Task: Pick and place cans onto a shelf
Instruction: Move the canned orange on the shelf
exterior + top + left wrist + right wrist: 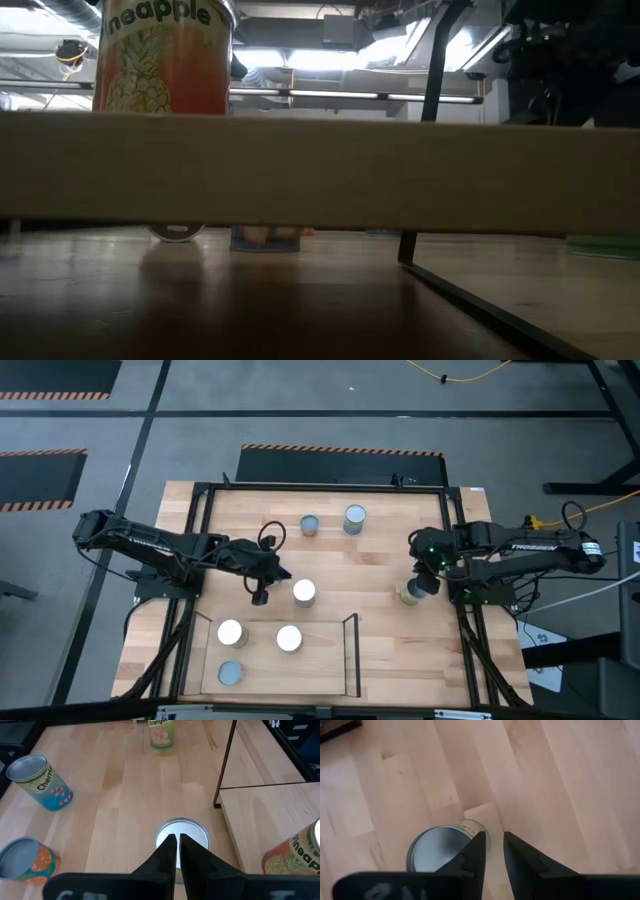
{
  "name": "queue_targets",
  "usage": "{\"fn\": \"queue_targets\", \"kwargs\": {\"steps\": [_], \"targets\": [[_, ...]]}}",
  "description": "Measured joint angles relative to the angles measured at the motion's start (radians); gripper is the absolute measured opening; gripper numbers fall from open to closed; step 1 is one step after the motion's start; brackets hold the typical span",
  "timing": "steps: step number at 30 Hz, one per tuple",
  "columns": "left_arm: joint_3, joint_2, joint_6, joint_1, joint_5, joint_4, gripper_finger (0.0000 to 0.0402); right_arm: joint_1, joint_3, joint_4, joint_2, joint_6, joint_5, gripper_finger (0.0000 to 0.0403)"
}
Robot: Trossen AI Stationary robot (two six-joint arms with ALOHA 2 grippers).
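Note:
The shelf (320, 660) lies at the table's near edge with three cans standing on it, two white-topped (231, 633); the low view shows a pineapple can (165, 55) on it. A white-topped can (304, 593) stands on the table just beyond my left gripper (286, 575), which is shut and hovers short of the can. My right gripper (492, 842) is narrowly open above and beside a green-labelled can (410, 594), with bare wood showing between its fingers.
A blue cherries can (40, 782) and an orange-labelled can (25, 862) stand at the table's far middle. Thin black rails (352, 655) edge the shelf. Bare wood lies between the two grippers (360, 580).

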State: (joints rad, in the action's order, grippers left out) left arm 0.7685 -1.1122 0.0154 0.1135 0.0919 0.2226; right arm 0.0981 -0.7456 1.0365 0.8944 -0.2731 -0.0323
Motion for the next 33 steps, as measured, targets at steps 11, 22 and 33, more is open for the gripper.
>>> {"fn": "queue_targets", "kwargs": {"steps": [11, 22, 33], "targets": [[0.0, 0.0, 0.0, 0.0, 0.0, 0.0, 0.0014, 0.01, 0.0, 0.01, 0.0, 0.123, -0.079, 0.0072], [0.0, 0.0, 0.0, 0.0, 0.0, 0.0, 0.0014, 0.01, 0.0, 0.025, 0.0, 0.124, -0.095, 0.0072], [0.0, 0.0, 0.0, 0.0, 0.0, 0.0, 0.0014, 0.01, 0.0, 0.024, 0.0, 0.153, -0.095, 0.0072]]}}
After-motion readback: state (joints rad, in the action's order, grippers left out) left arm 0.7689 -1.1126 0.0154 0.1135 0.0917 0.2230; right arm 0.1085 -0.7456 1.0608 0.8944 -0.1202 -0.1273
